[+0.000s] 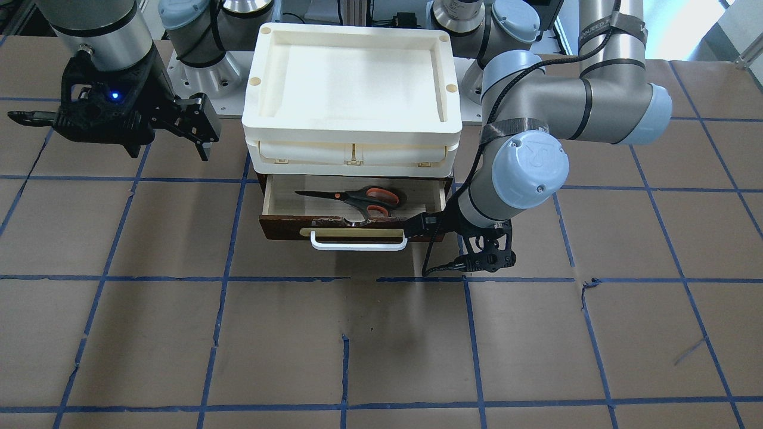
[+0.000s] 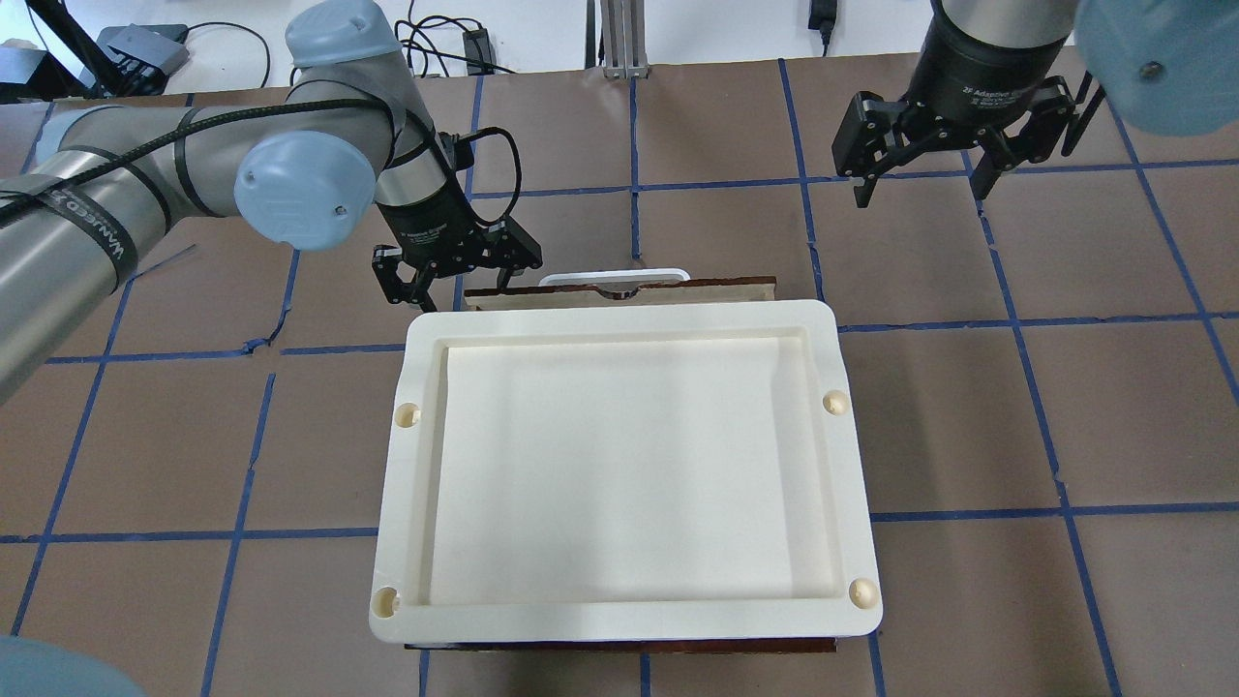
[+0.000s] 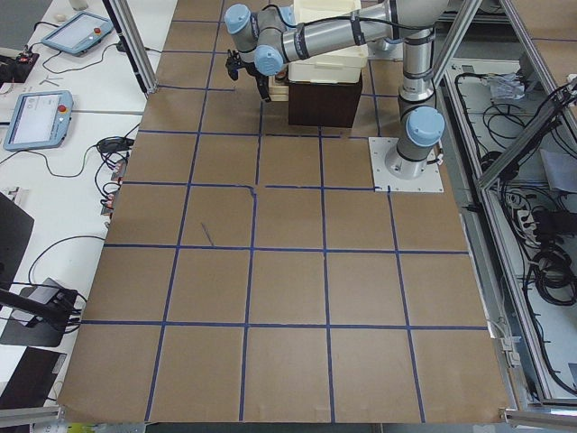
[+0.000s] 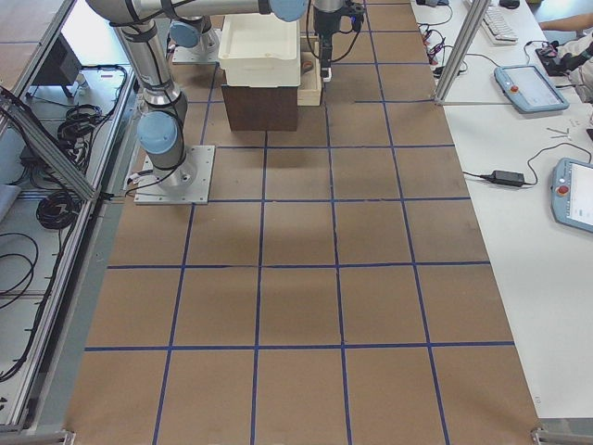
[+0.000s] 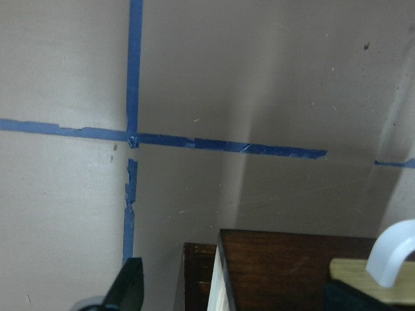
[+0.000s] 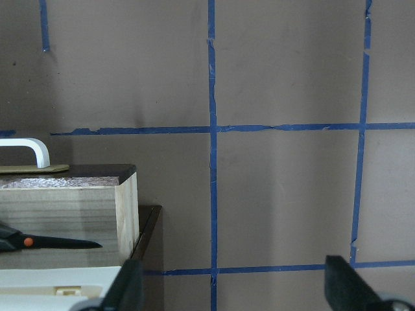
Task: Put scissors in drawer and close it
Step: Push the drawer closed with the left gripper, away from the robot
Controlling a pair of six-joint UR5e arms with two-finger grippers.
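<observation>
**One step left: push the drawer shut**

Scissors lie flat inside the drawer, blades towards the right-arm end, orange loops near the middle. So the placing step looks done and closing is the step in hand. The drawer is pulled out from under the cream unit, with its pale floor and the scissors in full view from the front.

Left gripper sits low at the drawer's front corner on the left-arm end, beside the white handle. Its jaws are spread and hold nothing. In the left wrist view the corner of the dark front lies between the two fingers, with one finger over the end of the brass plate. I can't tell whether it touches.

Right gripper hangs above the worktop, well off the drawer's other end, jaws wide and empty.

Next move, as I judge it: the left gripper presses on the drawer front and drives it straight back under the unit. The contact is off-centre at the corner, so the drawer may skew and jam. A push nearer the handle would be safer.
</observation>
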